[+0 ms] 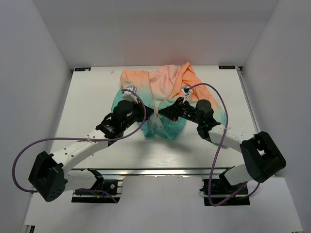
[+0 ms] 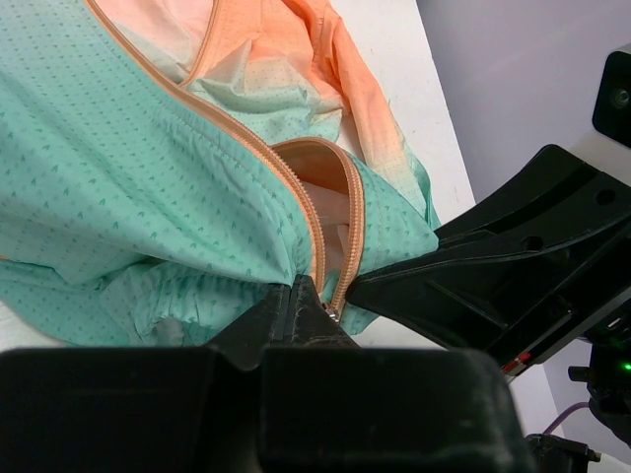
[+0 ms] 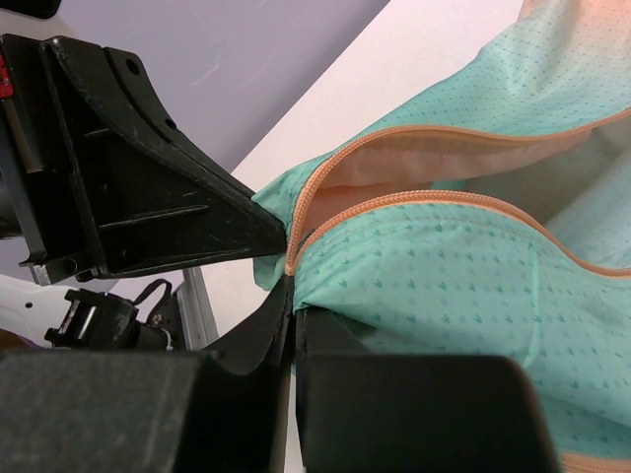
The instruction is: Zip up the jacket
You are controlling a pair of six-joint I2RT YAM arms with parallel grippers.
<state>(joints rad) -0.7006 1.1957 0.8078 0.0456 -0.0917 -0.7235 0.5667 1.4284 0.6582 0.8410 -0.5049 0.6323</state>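
Observation:
The jacket (image 1: 167,85) lies at the table's back middle, peach at the far end and teal at the near hem. Its orange zipper (image 2: 308,202) is joined only at the bottom, and the two tracks spread apart above that. My left gripper (image 1: 148,114) is shut on the teal hem (image 2: 197,286) just left of the zipper's bottom end, with a small metal slider (image 2: 335,313) beside its tip. My right gripper (image 1: 162,114) is shut on the hem (image 3: 444,286) right at the zipper's lower end (image 3: 293,258). The two grippers face each other, tips nearly touching.
The white table (image 1: 92,92) is enclosed by white walls on the left, back and right. A metal rail (image 1: 155,172) runs along the near edge. Purple cables (image 1: 214,92) loop from both arms over the jacket's sides.

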